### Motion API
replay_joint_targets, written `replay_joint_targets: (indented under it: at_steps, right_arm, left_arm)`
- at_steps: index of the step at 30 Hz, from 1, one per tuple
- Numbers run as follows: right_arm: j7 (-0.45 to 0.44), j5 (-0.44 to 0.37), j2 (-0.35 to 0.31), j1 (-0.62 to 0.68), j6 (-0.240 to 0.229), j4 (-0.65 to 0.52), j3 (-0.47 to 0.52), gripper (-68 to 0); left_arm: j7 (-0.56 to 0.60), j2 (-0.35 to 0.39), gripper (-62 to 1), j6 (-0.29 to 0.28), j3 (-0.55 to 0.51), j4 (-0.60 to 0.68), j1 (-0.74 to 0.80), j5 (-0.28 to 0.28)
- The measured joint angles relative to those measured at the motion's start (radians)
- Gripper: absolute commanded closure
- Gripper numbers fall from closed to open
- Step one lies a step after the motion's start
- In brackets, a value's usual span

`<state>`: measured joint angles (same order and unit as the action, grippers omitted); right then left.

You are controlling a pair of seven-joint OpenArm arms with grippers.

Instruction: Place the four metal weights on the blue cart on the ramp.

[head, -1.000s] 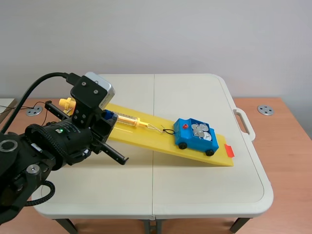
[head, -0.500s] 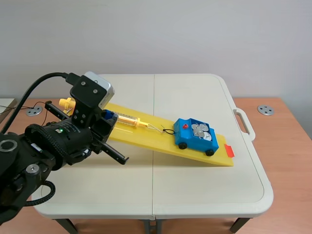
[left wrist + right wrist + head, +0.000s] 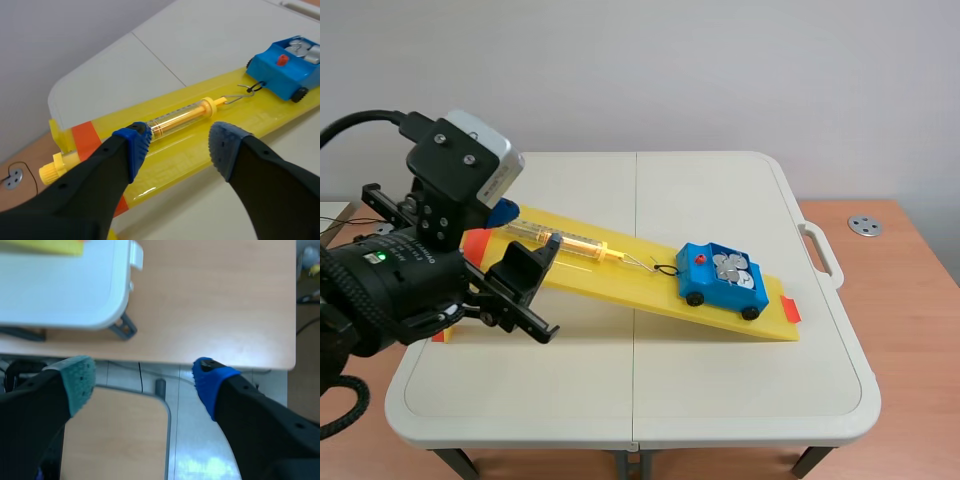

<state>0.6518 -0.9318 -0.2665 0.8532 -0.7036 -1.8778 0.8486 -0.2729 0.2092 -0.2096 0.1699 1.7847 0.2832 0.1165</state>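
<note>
Scene view: right of centre, the blue cart [image 3: 718,290] sits low on the yellow ramp [image 3: 620,282], metal weights [image 3: 732,268] inside, seemingly kept from rolling by a hooked spring scale [image 3: 565,242]. Both arms' jaws stand open, empty.

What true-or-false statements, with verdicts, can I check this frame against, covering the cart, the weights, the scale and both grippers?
1. The blue cart stands on the yellow ramp, near its lower end. True.
2. The left gripper is shut on the spring scale. False: its fingers are apart and hold nothing, and the scale lies ahead of them.
3. The metal weights lie in the cart's open bed. True.
4. The right gripper holds a weight. False: it is open and empty, away from the white table.
5. The spring scale lies on the bare table beside the ramp. False: it lies on the ramp, uphill of the cart.
</note>
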Motion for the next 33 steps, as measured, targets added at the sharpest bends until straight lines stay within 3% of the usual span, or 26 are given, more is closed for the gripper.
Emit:
replay_joint_targets:
  at_steps: [3,7,13,22,27,33]
  right_arm:
    - [-0.004,-0.004,-0.018,-0.048,0.000,0.000,-0.015,-55.6]
    - [-0.027,-0.003,-0.035,-0.105,0.000,0.000,-0.089,-65.0]
    - [-0.067,0.053,-0.039,-0.193,0.000,0.000,-0.298,-66.1]
    - [-0.166,0.260,-0.039,-0.308,0.000,0.000,-0.620,-66.1]
    - [-0.207,0.331,-0.039,-0.323,0.003,0.000,-0.698,-66.1]
    - [-0.207,0.372,-0.039,-0.323,0.006,0.000,-0.714,-66.1]
  left_arm:
    - [0.000,0.010,-50.3,0.000,0.000,0.080,0.073,-0.010]
    - [0.000,0.010,-61.8,0.000,0.000,0.153,0.179,-0.071]
    - [-0.003,0.010,-62.3,0.000,0.000,0.224,0.330,-0.152]
    - [-0.037,0.010,-62.3,0.000,-0.016,0.281,0.429,-0.163]
    - [-0.037,0.010,-62.3,0.000,-0.055,0.281,0.428,-0.163]
    - [-0.037,0.010,-62.3,0.004,-0.073,0.281,0.422,-0.179]
